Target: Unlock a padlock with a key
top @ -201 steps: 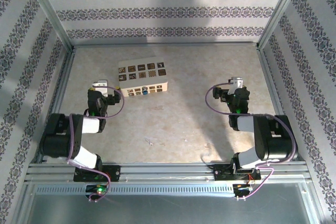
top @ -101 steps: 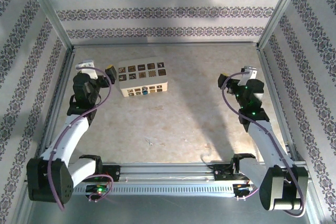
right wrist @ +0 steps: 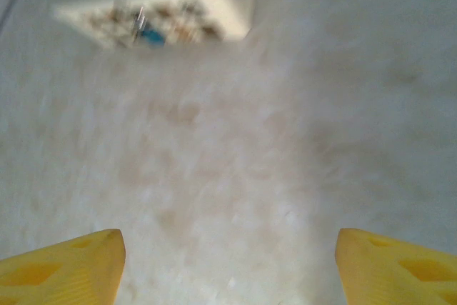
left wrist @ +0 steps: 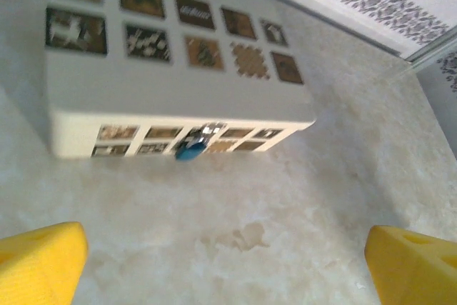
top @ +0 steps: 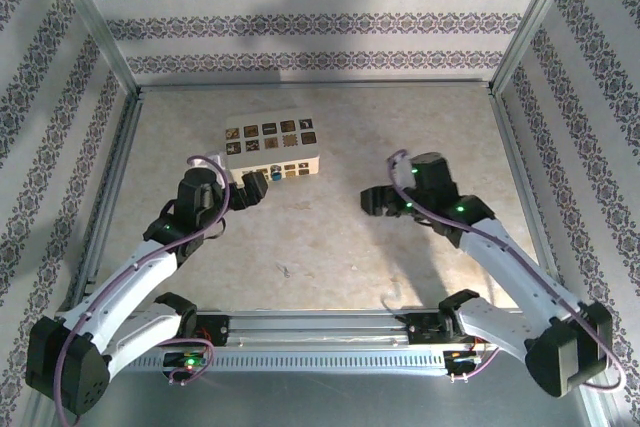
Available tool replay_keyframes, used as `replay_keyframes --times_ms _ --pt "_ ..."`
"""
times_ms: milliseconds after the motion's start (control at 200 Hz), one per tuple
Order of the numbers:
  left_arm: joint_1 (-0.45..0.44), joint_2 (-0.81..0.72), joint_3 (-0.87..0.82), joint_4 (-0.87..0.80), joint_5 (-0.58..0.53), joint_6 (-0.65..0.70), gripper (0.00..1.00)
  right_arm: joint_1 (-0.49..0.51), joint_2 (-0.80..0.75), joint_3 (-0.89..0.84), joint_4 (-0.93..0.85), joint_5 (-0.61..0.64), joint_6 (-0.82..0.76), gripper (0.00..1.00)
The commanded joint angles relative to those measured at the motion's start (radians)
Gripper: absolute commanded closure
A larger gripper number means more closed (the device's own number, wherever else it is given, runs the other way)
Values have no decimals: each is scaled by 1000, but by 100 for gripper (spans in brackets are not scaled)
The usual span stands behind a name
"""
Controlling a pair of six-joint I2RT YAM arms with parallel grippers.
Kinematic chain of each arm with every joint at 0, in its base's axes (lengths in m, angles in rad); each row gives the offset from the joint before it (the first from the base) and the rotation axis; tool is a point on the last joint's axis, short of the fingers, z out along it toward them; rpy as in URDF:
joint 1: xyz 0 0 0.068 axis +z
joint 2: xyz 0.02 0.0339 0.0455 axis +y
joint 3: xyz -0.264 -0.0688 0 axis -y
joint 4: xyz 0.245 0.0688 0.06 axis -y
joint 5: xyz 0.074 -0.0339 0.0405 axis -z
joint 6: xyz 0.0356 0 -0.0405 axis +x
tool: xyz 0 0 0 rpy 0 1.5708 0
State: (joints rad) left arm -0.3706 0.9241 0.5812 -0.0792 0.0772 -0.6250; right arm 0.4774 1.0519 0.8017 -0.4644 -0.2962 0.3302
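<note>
No legible text (box (left wrist: pixel 178 98) tiles blurry)

SURFACE: beige, mottled stone-look bench (top: pixel 350 137), bounded by aluminium rails (top: pixel 320 88) | LAID ON IT: white rectangular box (top: pixel 262 162), topped with two rows of dark patterned tiles (left wrist: pixel 204 53), set slightly left of centre | AT BOX FRONT: small blue-and-silver item (left wrist: pixel 190 149), contact with bench cannot be told

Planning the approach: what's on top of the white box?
Two rows of dark patterned squares cover the top of the white box. What looks like a blue padlock sits on its front face. Its inside is hidden.
</note>
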Motion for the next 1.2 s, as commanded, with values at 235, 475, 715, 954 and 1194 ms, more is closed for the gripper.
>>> replay_keyframes --times_ms 235,475,715,954,1194 --pt "-19 -67 -201 76 3 -340 1 398 353 201 -169 -7 -175 30" --pt "-17 -145 -250 -16 -152 -453 1 535 576 374 -288 -6 -302 40" --pt "0 -255 -291 -70 -237 -522 1 606 766 551 -423 43 -399 46" --pt "24 -280 -267 -151 -247 -511 1 640 883 655 -484 93 -460 52" --pt "49 -283 -251 -193 -254 -505 1 668 965 728 -528 110 -503 57"
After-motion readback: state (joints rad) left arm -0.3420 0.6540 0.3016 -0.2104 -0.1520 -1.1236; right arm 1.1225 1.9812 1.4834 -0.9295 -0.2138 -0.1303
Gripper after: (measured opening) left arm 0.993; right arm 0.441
